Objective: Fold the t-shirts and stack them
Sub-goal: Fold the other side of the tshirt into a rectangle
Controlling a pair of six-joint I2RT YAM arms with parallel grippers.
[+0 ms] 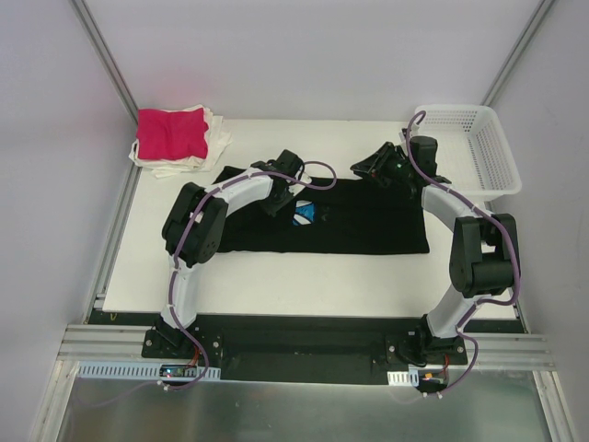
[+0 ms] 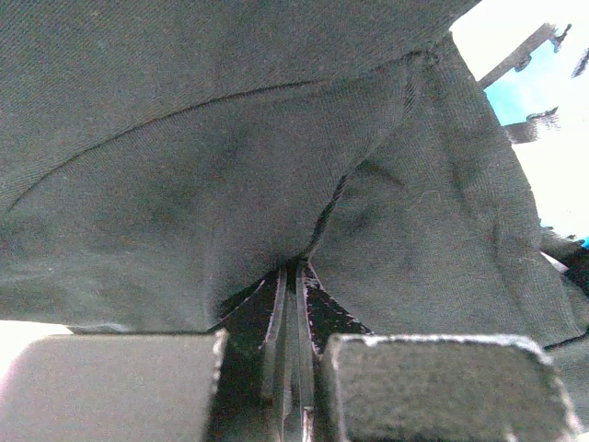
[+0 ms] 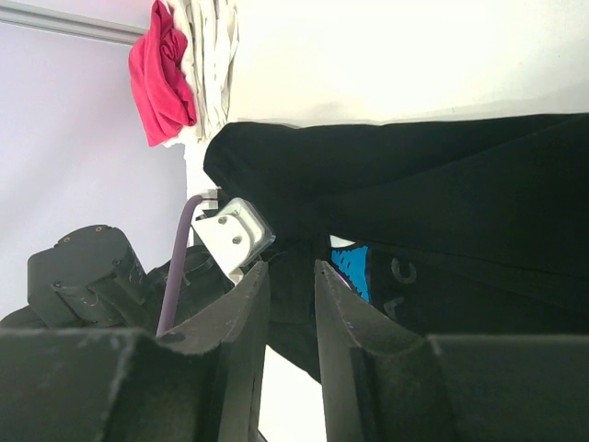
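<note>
Arm bases sit at the near table edge, with a bare strip of white table [image 1: 304, 276] just beyond them. The black t-shirt [image 1: 368, 226] lies across the middle of the table as a wide band, its near hem running straight from left to right. A small patch of the blue print [image 1: 305, 215] shows near its centre. The left gripper [image 2: 296, 269] is down on the shirt just beside and left of the print. In the left wrist view its fingers [image 2: 120, 387] are closed together, with a pinch of black cloth bunched and creased at the tips. The right gripper [image 3: 287, 272] is at the shirt's far edge, right of centre. Its jaws stand slightly apart, with black cloth showing in the gap. That cloth is not clamped, only behind the tips. At the far left corner, the magenta-pink t-shirt [image 1: 171, 133] rests folded on top of the white t-shirts [image 1: 213, 138], well apart from the black one. At the far right corner is the white mesh basket [image 1: 492, 152], just beyond the right arm.
</note>
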